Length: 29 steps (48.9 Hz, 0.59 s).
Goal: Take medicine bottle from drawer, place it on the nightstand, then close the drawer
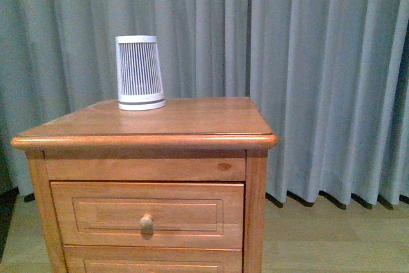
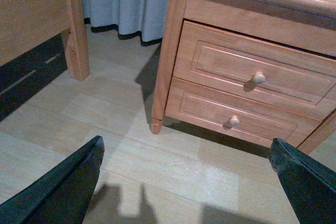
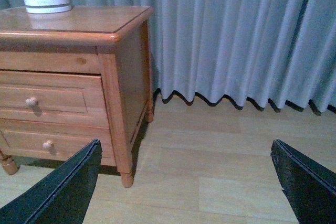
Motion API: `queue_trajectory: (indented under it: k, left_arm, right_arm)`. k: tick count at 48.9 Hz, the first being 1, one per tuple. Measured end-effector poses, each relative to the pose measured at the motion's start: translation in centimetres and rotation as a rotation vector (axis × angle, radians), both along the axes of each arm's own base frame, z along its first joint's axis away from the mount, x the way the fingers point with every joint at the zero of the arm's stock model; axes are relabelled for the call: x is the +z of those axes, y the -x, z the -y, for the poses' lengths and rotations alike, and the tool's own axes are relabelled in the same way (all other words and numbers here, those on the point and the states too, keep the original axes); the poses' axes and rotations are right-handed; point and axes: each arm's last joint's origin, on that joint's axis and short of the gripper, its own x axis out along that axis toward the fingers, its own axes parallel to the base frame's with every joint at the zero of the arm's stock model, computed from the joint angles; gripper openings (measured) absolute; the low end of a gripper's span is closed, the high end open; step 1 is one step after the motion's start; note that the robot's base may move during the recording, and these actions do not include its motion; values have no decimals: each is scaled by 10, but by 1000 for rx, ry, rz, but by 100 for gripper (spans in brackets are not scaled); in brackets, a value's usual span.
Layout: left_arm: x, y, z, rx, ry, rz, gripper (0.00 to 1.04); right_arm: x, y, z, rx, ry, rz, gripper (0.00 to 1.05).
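The nightstand (image 1: 192,119) stands in front of me, and neither arm shows in the front view. Its taller upper drawer (image 1: 192,215) is pushed in, so its inside is hidden. The medicine bottle is out of view. The left wrist view shows the nightstand (image 2: 173,51) and the drawer (image 2: 220,61) with its round knob (image 2: 258,78). My left gripper (image 2: 185,148) is open and empty above the floor, well short of the nightstand. My right gripper (image 3: 184,145) is open and empty over the floor, beside the nightstand's (image 3: 126,77) right corner. The drawer (image 3: 58,98) shows there too.
A large white ribbed tapered cylinder (image 1: 138,71) stands at the back left of the nightstand top. The shallower lower drawer (image 2: 231,116) is shut. A wooden bed frame (image 2: 37,14) stands to the nightstand's left. A grey curtain (image 1: 319,62) hangs behind. The floor is pale wood (image 3: 220,145).
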Motion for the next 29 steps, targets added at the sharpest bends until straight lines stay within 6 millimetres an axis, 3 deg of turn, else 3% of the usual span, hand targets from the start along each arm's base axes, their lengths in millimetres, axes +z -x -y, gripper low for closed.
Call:
queue_trajectory:
  k: [10,14,22,29]
  left_arm:
    - [15,-38,8,-32,21,72,98]
    - [15,-77,17,-42,-8,102,98]
    - [-15,-159,47,-77,-39,44,98]
    - [-34,-193,64,-94,-53,17,98]
  right_arm:
    - [0,0,0,0,0,0,98]
    - [0,0,0,0,0,0,98]
    - [0,0,0,0,0,0,98]
    - [0,0,0,0,0,0,98]
